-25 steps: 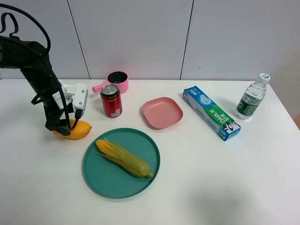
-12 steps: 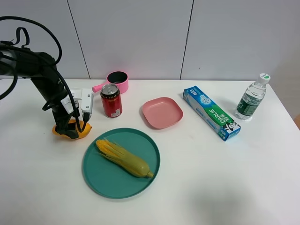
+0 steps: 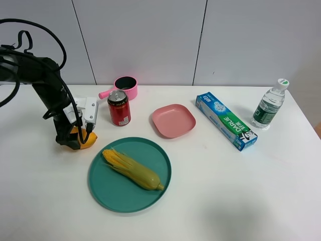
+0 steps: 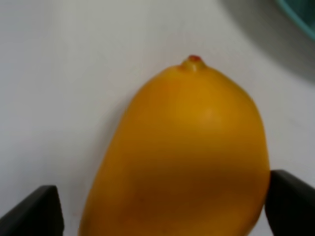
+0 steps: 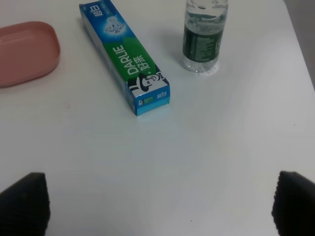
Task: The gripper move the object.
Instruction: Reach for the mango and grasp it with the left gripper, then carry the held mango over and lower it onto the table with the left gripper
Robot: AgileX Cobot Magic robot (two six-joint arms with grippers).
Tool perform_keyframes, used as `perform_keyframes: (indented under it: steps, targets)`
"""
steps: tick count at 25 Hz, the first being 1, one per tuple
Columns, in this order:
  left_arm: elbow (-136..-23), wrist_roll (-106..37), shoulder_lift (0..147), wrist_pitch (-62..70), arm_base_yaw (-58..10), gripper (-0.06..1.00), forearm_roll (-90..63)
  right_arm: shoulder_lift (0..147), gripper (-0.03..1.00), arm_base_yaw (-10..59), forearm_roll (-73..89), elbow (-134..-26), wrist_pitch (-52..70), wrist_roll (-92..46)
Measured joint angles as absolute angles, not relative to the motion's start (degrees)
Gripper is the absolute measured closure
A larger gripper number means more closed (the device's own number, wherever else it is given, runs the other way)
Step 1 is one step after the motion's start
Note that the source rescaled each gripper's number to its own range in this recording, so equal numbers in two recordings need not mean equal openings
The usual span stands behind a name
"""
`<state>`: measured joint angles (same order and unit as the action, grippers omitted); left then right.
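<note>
The orange-yellow mango [image 3: 88, 139] lies on the white table, left of the green plate and in front of the red can. My left gripper [image 3: 70, 140] is lowered over its left part, under the white housing [image 3: 86, 110]. In the left wrist view the mango [image 4: 187, 157] fills the space between the two dark fingertips [image 4: 34, 214]. The jaws stand wide on either side of it, with a small gap at one side. My right gripper [image 5: 160, 211] is open and empty above bare table; it does not show in the high view.
A green plate [image 3: 108, 188] holds a husked corn cob [image 3: 131, 168]. A red can [image 3: 119, 108] and pink cup [image 3: 125, 86] stand behind the mango. A pink dish [image 3: 173, 120], toothpaste box [image 3: 225, 120] and water bottle [image 3: 270, 104] lie to the right.
The left arm has lowered and the gripper has come down around the mango. The mango has stayed in about the same place.
</note>
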<state>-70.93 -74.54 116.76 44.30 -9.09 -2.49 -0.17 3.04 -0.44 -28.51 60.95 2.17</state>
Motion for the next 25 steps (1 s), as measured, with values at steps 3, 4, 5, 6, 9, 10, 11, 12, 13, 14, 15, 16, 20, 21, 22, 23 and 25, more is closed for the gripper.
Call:
perform_keyframes:
  steps: [3,4,5,6,9,10,11,12,13,14,15,16,20,21,22,23,25]
  targets:
    - [-70.93,-74.50,118.77,44.62,-8.45,0.13,-2.36,-0.17,-0.03,3.04,-0.44,-28.51,60.95,2.17]
    - [-70.93,-74.43,119.05,44.62,-8.39,0.13,-2.36,-0.17,-0.03,3.04,-0.44,-28.51,60.95,2.17]
    - [-70.93,-74.36,119.11,44.62,-8.39,0.13,-2.36,-0.17,-0.03,3.04,-0.44,-28.51,60.95,2.17]
    - [-70.93,-74.32,119.13,44.56,-8.39,0.14,-2.36,-0.17,-0.03,3.04,-0.44,-28.51,60.95,2.17]
    - [-70.93,-74.25,119.13,43.62,-8.39,0.74,-2.36,-0.17,-0.03,3.04,-0.44,-28.51,60.95,2.17]
    - [-70.93,-74.25,119.13,43.49,-8.37,0.94,-2.36,-0.17,-0.03,3.04,-0.44,-28.51,60.95,2.17]
    - [-70.93,-74.25,119.13,43.39,-8.37,0.94,-2.31,-0.17,-0.03,3.04,-0.44,-28.51,60.95,2.17]
    - [-70.93,-74.25,119.13,43.37,-8.37,0.94,-2.17,-0.17,-0.03,3.04,-0.44,-28.51,60.95,2.17]
    - [-70.93,-74.25,119.13,43.37,-8.37,0.94,-1.88,-0.17,-0.03,3.04,-0.44,-28.51,60.95,2.17]
    - [-70.93,-74.25,119.02,43.68,-8.37,0.94,-1.35,-0.17,-0.03,3.04,-0.44,-28.51,60.95,2.17]
    - [-70.93,-74.25,118.62,44.21,-8.37,0.94,-0.63,-0.17,-0.03,3.04,-0.44,-28.51,60.95,2.17]
    - [-70.93,-74.03,117.82,44.72,-8.37,0.94,0.00,-0.17,-0.03,3.04,-0.44,-28.51,60.95,2.17]
    - [-70.93,-69.37,109.69,47.99,-8.26,0.94,1.73,-0.17,-0.03,3.04,-0.44,-28.51,60.95,2.17]
    - [-70.93,-67.20,106.69,48.79,-8.26,0.94,1.31,-0.17,-0.03,3.04,-0.44,-28.51,60.95,2.17]
    - [-70.93,-65.24,104.20,49.38,-8.26,0.94,0.00,-0.17,-0.03,3.04,-0.44,-28.51,60.95,2.17]
    - [-70.93,-63.00,101.23,49.92,-8.56,0.94,-1.45,-0.17,-0.03,3.04,-0.44,-28.51,60.95,2.17]
    - [-70.93,-59.67,96.34,50.38,-10.42,0.94,-3.72,-0.17,-0.03,3.04,-0.44,-28.51,60.95,2.17]
